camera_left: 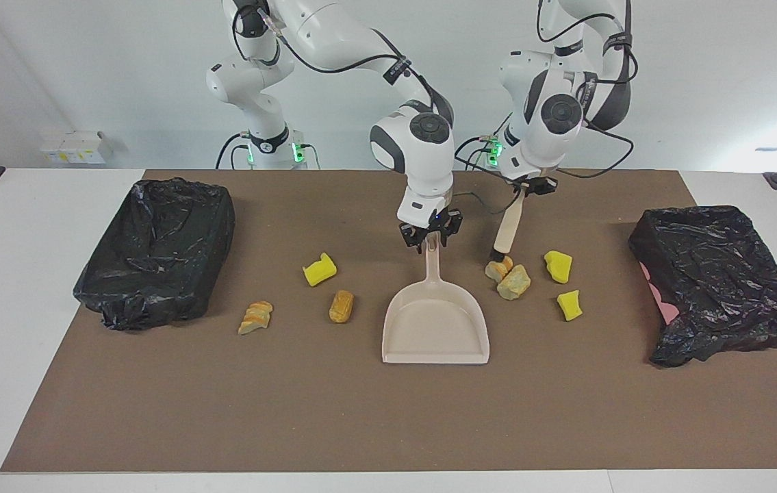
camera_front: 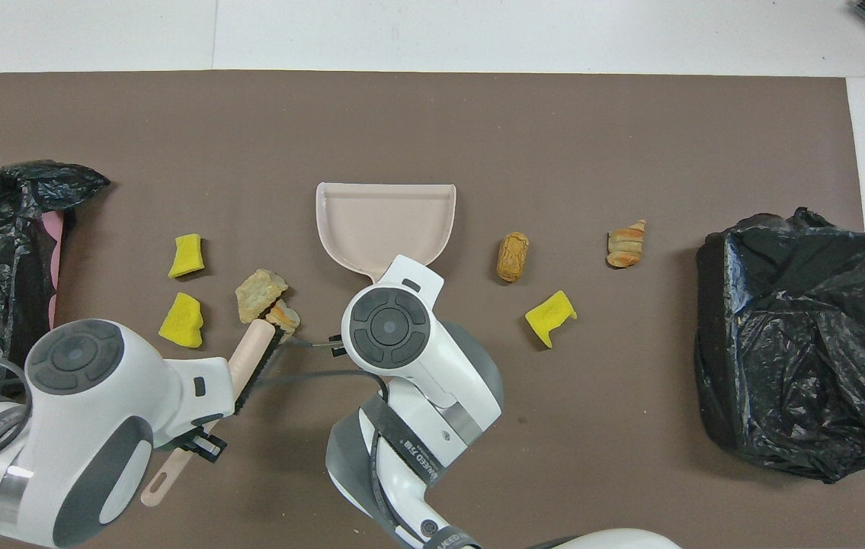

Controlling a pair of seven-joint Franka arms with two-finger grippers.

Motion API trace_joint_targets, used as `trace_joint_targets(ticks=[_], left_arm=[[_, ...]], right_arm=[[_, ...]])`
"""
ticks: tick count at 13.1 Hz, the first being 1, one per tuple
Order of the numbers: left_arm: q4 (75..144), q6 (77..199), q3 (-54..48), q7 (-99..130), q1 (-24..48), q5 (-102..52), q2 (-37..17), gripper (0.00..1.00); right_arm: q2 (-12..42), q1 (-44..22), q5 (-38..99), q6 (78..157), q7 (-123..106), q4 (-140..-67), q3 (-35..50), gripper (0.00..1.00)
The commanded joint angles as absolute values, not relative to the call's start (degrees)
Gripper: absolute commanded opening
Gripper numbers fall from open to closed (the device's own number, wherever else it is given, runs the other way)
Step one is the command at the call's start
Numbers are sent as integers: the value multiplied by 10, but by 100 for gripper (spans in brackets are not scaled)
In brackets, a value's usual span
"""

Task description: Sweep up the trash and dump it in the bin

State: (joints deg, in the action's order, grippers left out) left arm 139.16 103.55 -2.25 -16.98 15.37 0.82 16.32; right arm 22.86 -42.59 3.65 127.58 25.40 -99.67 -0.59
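My right gripper (camera_left: 431, 235) is closing on the handle of the beige dustpan (camera_left: 435, 329), which lies flat mid-table, also seen from overhead (camera_front: 386, 221). My left gripper (camera_left: 532, 186) is shut on the brush (camera_left: 506, 233), tilted with its bristle end down against two bread pieces (camera_left: 510, 277) beside the pan. Two yellow sponge chunks (camera_left: 558, 266) (camera_left: 569, 305) lie toward the left arm's end. A yellow chunk (camera_left: 320, 269), a bread piece (camera_left: 341, 306) and a striped bread piece (camera_left: 255, 317) lie toward the right arm's end. The pan holds nothing.
A bin lined with a black bag (camera_left: 159, 250) stands at the right arm's end of the brown mat. A second black-bagged bin (camera_left: 717, 281), pink showing at its side, stands at the left arm's end.
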Motion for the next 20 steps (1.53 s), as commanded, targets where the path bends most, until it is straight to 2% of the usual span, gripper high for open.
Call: trace_joint_targets(ticks=[1, 5, 9, 10, 12, 15, 18, 20], left_arm=[[1394, 1027, -28, -241, 121, 25, 174, 0], [1376, 1067, -28, -226, 49, 25, 157, 0], [1374, 1163, -28, -179, -22, 24, 137, 0], [1367, 1178, -28, -164, -41, 24, 118, 0], [1340, 1183, -28, -138, -52, 23, 82, 0], [1313, 1183, -28, -96, -55, 15, 58, 0], [1299, 1190, -28, -75, -55, -4, 23, 0], [1289, 1175, -28, -71, -55, -38, 12, 0]], right_arm=[[215, -424, 25, 1293, 272, -1016, -5, 1], [206, -424, 1, 1285, 272, -1015, -6, 0], [146, -384, -25, 1269, 189, -1042, -8, 0], [132, -370, -25, 1252, 136, -1045, -8, 0], [121, -337, -25, 1228, 5, -1045, -6, 0], [120, -317, -18, 1227, -131, -1056, -5, 0], [105, -316, 1, 1244, -236, -1112, -5, 0], [107, -321, 1, 1287, -328, -1141, -5, 0]])
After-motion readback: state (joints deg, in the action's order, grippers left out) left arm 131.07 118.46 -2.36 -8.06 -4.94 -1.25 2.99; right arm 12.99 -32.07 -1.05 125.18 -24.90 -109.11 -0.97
